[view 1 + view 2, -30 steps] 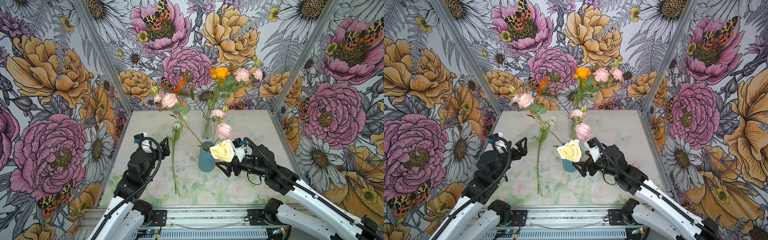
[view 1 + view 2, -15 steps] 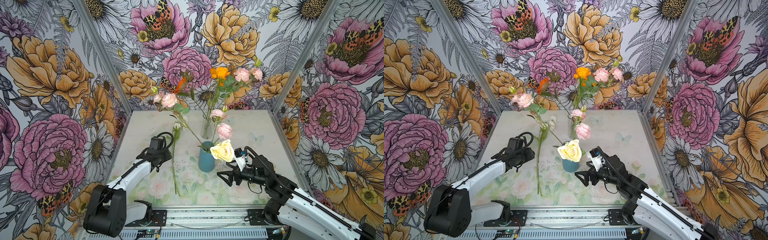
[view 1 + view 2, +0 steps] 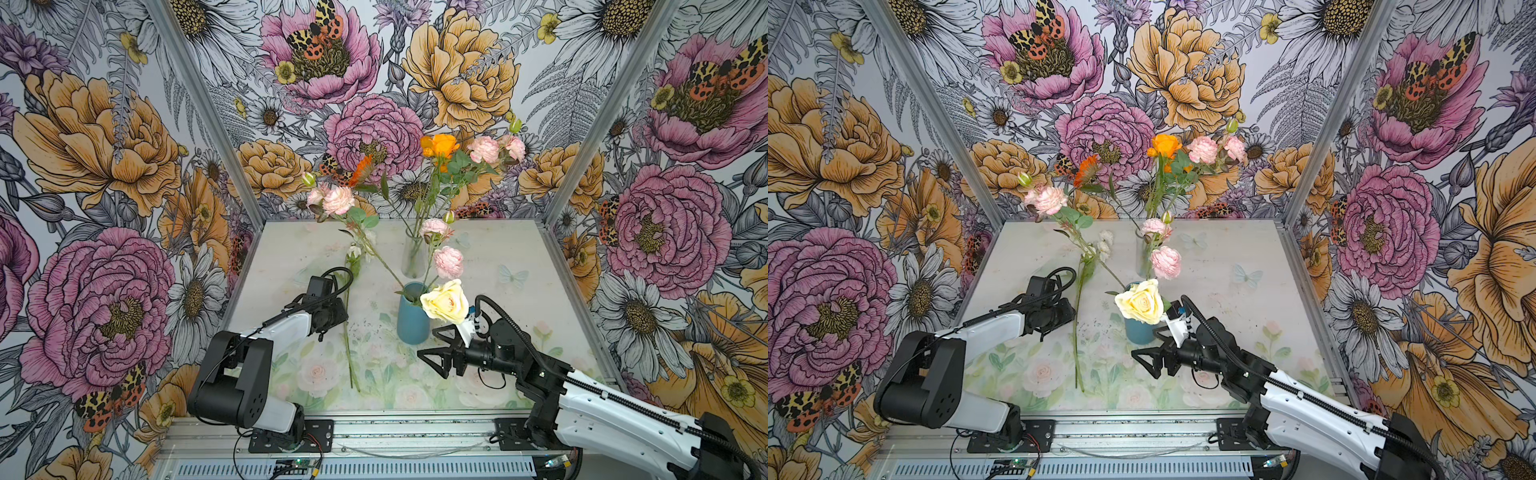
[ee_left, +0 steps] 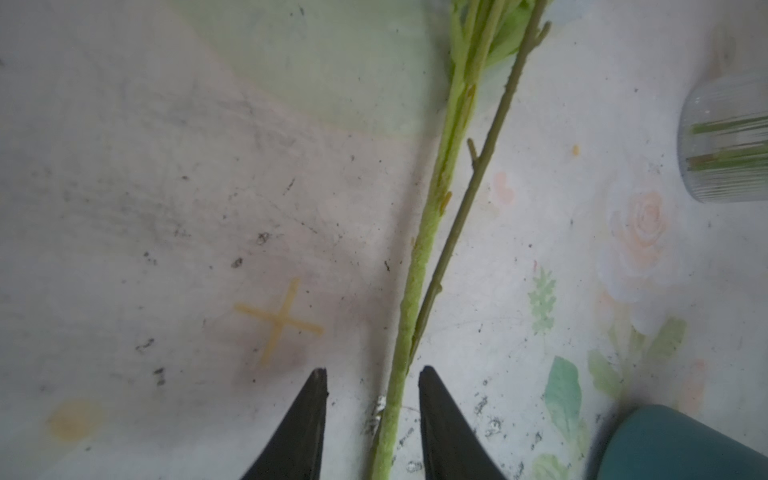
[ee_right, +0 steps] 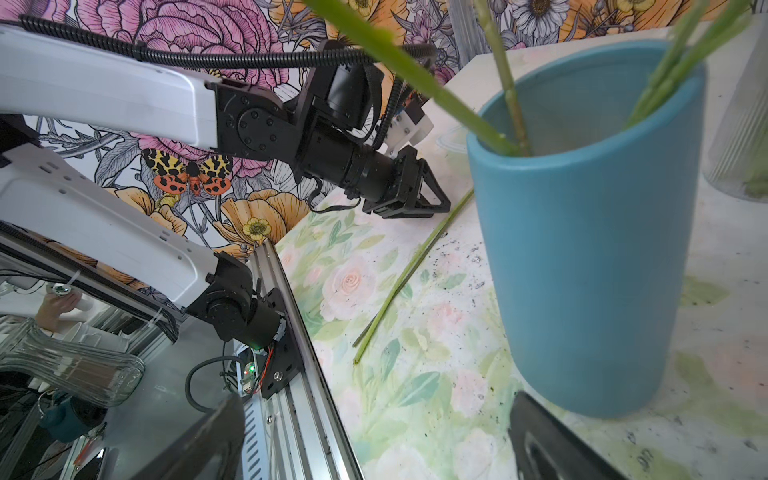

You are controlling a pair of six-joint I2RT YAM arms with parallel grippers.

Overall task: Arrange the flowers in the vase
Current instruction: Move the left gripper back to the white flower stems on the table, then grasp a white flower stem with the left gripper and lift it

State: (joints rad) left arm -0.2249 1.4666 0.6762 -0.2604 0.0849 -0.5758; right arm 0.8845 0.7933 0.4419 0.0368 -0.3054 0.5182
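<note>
Worktop [image 3: 519, 257] printed with faint pastel roses filled the floor of a booth whose three walls [image 3: 104, 137] were papered with huge drawn blooms and moths; a metal rail [image 3: 415, 430] ran along the near edge.

Compared with a second earlier, the left arm [image 3: 282, 328] had come down from its raised pose at the near left. The left hand [image 4: 370, 376] now stood low over the loose flower [image 3: 348, 353], its fingers [image 4: 299, 428] drawn in from full spread to straddle the stem, a gap showing on each side, so not pinching yet. The right hand [image 3: 426, 343] had backed away from the cream-yellow rose [image 3: 444, 301] toward the near side and hung fully spread, holding nothing, just near-right of the blue vase [image 3: 411, 328]. Nothing else had shifted.

The loose flower lay flat on the worktop left of the blue vase, its long axis running near to far: cut end near, small white bloom [image 3: 355, 251] far. A thinner, darker stem [image 4: 478, 166] lay against it, parting from it toward the far end. From the blue vase the yellow rose leaned near-right over the rim, pink blooms [image 3: 448, 262] rose toward the far side and one long stem slanted far-left to a pink bloom [image 3: 338, 199]. Farther back, the glass vase [image 3: 413, 257] held orange [image 3: 440, 145] and pink blooms nearly upright.
</note>
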